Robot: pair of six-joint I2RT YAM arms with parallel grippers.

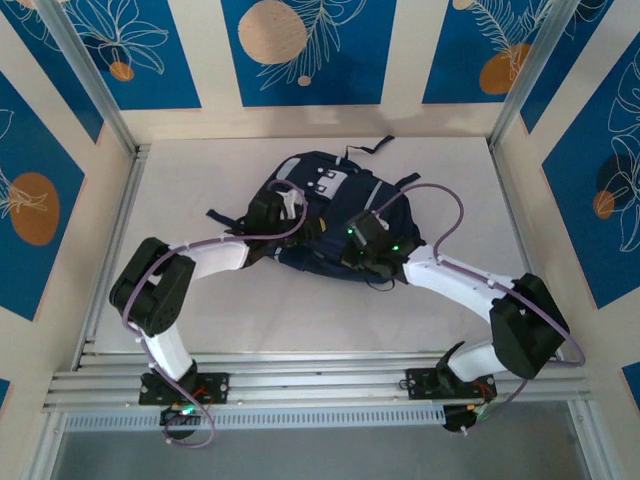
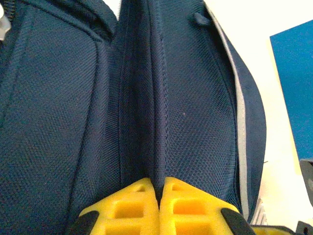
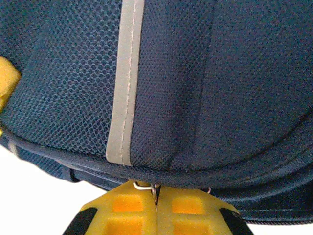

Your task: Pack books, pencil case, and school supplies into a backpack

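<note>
The navy backpack (image 1: 325, 190) lies in the middle of the white table, grey trim (image 3: 124, 98) running down its mesh side. My left gripper (image 1: 297, 205) is on its left part. In the left wrist view this gripper (image 2: 159, 188) is shut on a raised fold of the backpack's fabric (image 2: 159, 122). My right gripper (image 1: 352, 258) is at the near right edge of the backpack (image 3: 205, 73). In the right wrist view it (image 3: 156, 196) is shut on a small metal zipper pull (image 3: 155, 189) at the bag's seam. The books, pencil case and school supplies are out of view.
A dark strap (image 1: 218, 216) trails off the backpack's left side and another strap (image 1: 372, 146) lies at its far end. Aluminium rails (image 1: 110, 250) edge the table (image 1: 200, 180) on the left, and patterned walls (image 1: 600, 180) close in on both sides.
</note>
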